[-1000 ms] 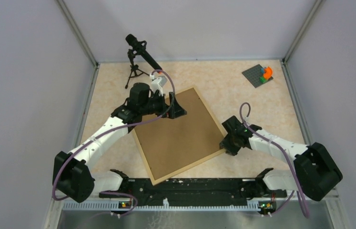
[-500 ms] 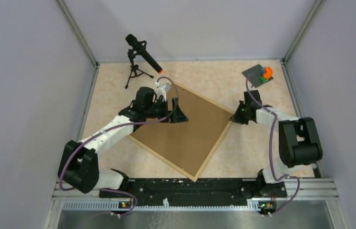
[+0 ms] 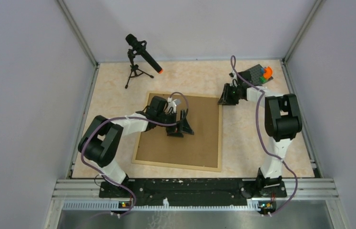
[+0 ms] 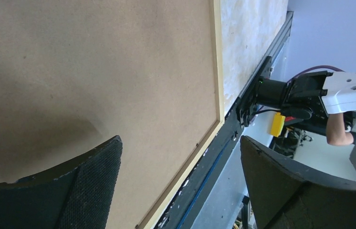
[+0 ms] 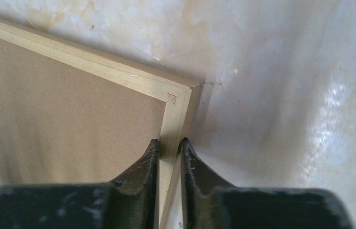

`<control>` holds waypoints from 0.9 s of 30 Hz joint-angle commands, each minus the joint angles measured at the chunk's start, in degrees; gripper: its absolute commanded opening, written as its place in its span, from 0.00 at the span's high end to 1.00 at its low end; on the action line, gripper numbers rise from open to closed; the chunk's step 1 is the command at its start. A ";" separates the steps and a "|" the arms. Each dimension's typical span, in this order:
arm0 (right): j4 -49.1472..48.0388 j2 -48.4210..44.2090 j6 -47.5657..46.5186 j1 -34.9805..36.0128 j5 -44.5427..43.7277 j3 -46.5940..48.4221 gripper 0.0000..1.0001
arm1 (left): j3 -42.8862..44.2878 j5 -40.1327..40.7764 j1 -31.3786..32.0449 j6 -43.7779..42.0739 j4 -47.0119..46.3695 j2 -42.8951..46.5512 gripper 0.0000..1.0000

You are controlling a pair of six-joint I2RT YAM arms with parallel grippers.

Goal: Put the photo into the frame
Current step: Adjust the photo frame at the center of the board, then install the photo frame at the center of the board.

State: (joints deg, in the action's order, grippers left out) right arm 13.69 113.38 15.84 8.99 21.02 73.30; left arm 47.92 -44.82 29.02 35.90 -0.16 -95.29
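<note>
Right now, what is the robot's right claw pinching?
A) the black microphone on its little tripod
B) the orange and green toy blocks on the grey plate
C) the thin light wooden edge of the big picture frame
C: in the right wrist view, the right gripper is closed on the thin light wooden strip of the large rectangular picture frame, near its corner.

Lab, grey-walled cell point(image 3: 23, 95), mic point(image 3: 143, 53) on tripod
</note>
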 commanded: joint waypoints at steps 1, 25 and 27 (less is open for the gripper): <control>8.44 -3.60 4.90 0.33 0.80 1.67 0.54 | -1.01 -3.86 0.57 2.57 -6.66 -1.75 0.05; 11.75 -3.49 3.11 -0.64 0.20 -1.04 0.85 | -1.82 -4.56 -0.10 4.66 -6.02 -7.25 0.05; 11.33 -2.60 3.41 -0.64 -0.25 -1.00 0.85 | -1.82 -4.41 -0.12 4.39 -5.60 -7.27 0.05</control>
State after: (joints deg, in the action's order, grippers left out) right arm 26.63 109.38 19.55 8.69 21.10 72.86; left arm 47.40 -50.81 29.54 42.00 -6.13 -101.91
